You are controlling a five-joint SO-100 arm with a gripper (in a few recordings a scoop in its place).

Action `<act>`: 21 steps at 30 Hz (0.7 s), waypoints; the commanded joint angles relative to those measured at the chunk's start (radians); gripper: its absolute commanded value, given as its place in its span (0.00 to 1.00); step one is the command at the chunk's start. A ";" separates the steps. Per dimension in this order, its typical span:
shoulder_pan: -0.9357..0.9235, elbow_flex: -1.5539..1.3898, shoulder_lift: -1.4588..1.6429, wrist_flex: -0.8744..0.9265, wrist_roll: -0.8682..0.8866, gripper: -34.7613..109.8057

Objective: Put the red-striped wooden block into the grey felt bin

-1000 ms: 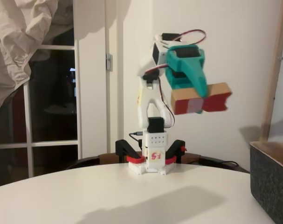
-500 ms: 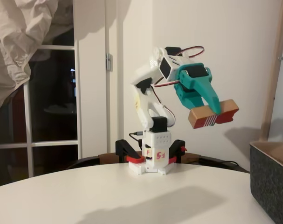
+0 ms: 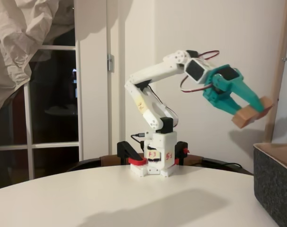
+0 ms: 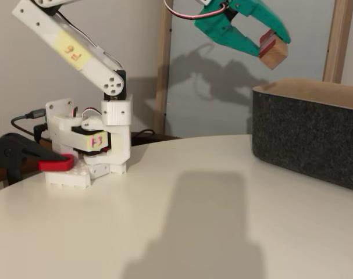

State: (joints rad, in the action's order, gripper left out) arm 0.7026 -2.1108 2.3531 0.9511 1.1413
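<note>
My teal gripper (image 3: 253,110) (image 4: 270,46) is shut on the red-striped wooden block (image 3: 247,115) (image 4: 273,52), held high in the air. The block is light wood; a red edge shows in a fixed view (image 4: 266,40). The grey felt bin (image 3: 275,182) (image 4: 310,131) stands on the table at the right in both fixed views, dark speckled outside and tan inside. The block hangs above and a little left of the bin's near wall, well clear of its rim. The white arm (image 3: 157,75) reaches out to the right from its base.
The arm's base (image 3: 155,158) (image 4: 86,145) is clamped at the back of the round white table (image 3: 134,198) with black and red clamps. A wooden post (image 4: 164,64) and a wall stand behind. A glass door and a hanging curtain are at the left in a fixed view.
The arm has swung out to the right and stretched forward, carrying the block from above the base toward the bin. The block has tilted and dropped slightly.
</note>
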 commanded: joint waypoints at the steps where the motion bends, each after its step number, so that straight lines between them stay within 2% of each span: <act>1: 0.057 0.095 -0.094 -0.023 -0.006 0.25; 13: 0.110 0.330 -0.456 -0.117 -0.084 0.25; 21: 0.114 0.396 -0.551 -0.117 -0.126 0.28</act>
State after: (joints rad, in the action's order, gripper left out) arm 0.7946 -1.7641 1.8009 0.8406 1.0186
